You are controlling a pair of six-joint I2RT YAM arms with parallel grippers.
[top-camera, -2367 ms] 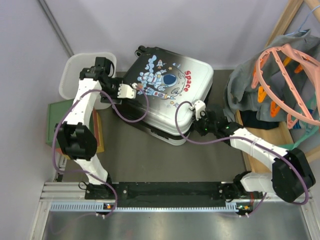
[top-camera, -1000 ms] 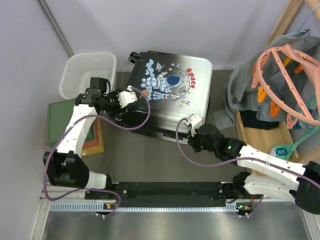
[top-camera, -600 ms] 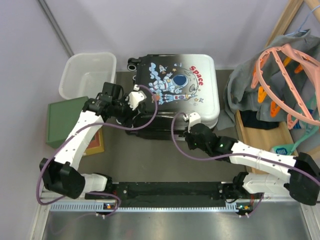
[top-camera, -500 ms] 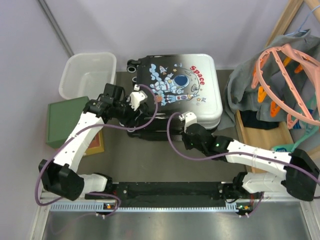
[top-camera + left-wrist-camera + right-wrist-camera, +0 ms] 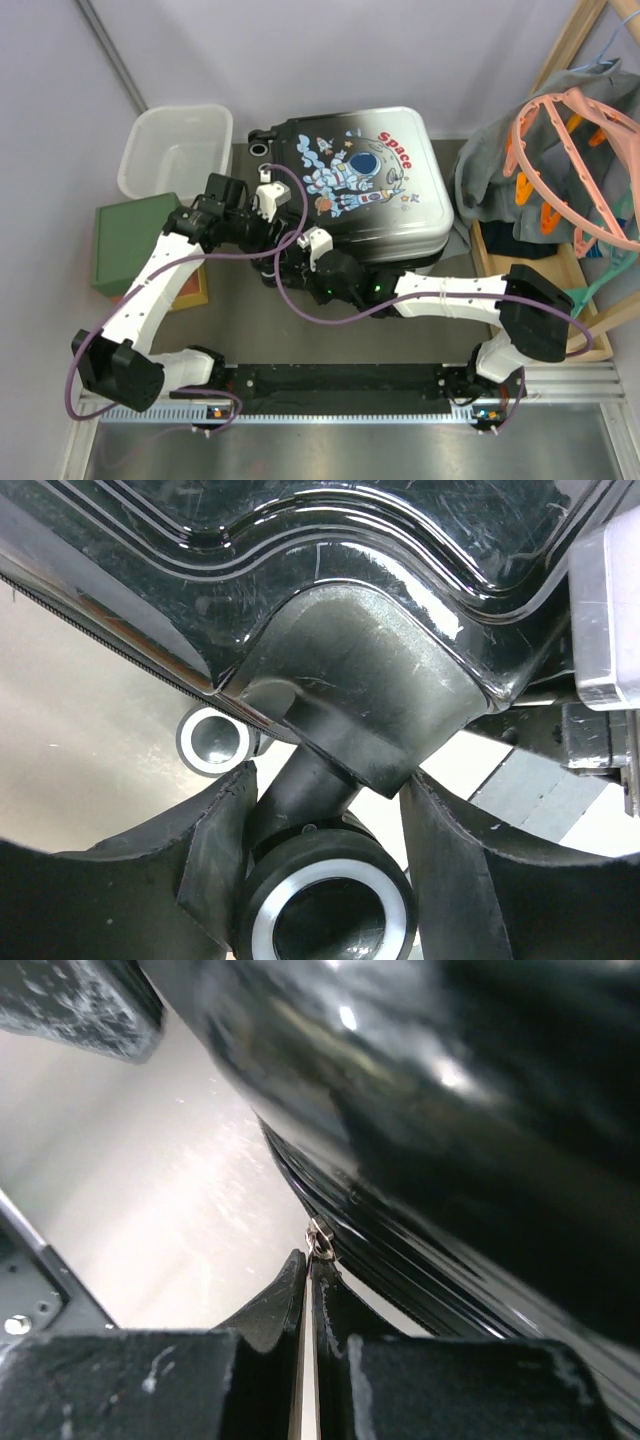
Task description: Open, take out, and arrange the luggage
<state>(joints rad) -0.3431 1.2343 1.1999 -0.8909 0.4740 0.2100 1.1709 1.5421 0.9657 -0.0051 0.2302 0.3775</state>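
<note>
The luggage (image 5: 370, 180) lies flat at the back centre, astronaut print and red "Space" facing up. My left gripper (image 5: 268, 232) is at its near left corner. In the left wrist view its fingers (image 5: 225, 830) stand on either side of a black wheel (image 5: 325, 915) with a white ring, closed on it under the glossy black shell (image 5: 330, 600). A second wheel (image 5: 213, 742) shows behind. My right gripper (image 5: 300, 262) is at the near edge of the luggage, shut on the small metal zipper pull (image 5: 318, 1242) at the zipper line.
A white basket (image 5: 175, 150) stands at the back left, with a green-topped box (image 5: 135, 240) in front of it. Grey clothes (image 5: 500, 180) and a pink hanger (image 5: 570, 150) fill the right side beside a wooden frame (image 5: 585, 30).
My right gripper has slid left along the near edge of the luggage with the zipper pull. The luggage has turned a little, and my left gripper has stayed on the wheel.
</note>
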